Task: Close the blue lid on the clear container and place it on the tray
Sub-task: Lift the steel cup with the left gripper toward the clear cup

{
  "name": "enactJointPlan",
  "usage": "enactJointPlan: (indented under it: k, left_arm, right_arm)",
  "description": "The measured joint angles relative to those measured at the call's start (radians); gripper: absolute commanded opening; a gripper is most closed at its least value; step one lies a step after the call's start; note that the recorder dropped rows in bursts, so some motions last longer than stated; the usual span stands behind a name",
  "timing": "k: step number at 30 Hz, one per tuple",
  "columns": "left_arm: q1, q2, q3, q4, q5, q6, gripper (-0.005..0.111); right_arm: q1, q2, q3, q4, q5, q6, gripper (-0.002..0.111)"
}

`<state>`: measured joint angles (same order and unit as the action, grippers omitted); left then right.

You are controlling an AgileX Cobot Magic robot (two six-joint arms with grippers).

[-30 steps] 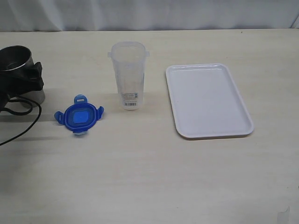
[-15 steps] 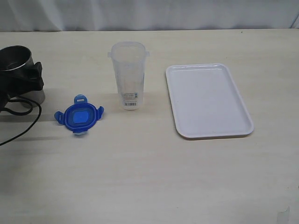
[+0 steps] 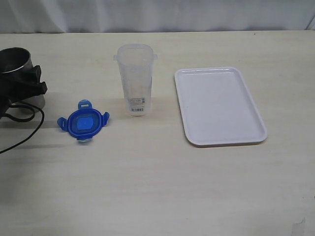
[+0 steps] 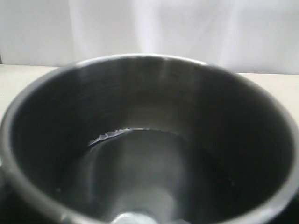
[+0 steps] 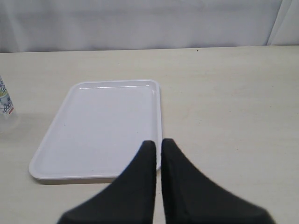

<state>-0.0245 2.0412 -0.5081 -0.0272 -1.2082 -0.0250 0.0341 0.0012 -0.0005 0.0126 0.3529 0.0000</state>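
Steel cup [image 4: 149,140] is crowding my left gripper [image 3: 35,84], so I cannot tell whether it has a grip; my right gripper [image 5: 158,143] is idling, jaws together, just before the tray [image 5: 93,116], with the blue lid [image 3: 82,123] lying off the clear container [image 3: 136,78], apart from both jaws.

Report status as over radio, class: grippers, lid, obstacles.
Left gripper at grey steel cup, grip unclear; right gripper shut, empty. Round blue plastic lid lies beside tall clear plastic container, not fitted. Nothing blocks white plastic tray.

Steel cup [image 3: 14,60], grey, upright, far left on pale wood-grain table [image 3: 157,191]; white curtain [image 3: 157,14] behind.
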Motion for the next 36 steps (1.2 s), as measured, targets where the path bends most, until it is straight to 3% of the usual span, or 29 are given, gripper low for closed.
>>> enactJointPlan:
  k: [8,28,36]
  left_arm:
    - [0.0,-0.002,-0.002,0.006,0.002,0.0,0.0]
    - [0.0,-0.139,-0.025,0.224,0.073,-0.052,0.0]
    - [-0.038,-0.196,-0.135,0.29,0.187,-0.079,0.0]
  right_arm:
    - [0.0,0.0,0.0,0.0,0.0,0.0,0.004]
    - [0.0,0.0,0.0,0.0,0.0,0.0,0.004]
    - [0.0,0.0,0.0,0.0,0.0,0.0,0.004]
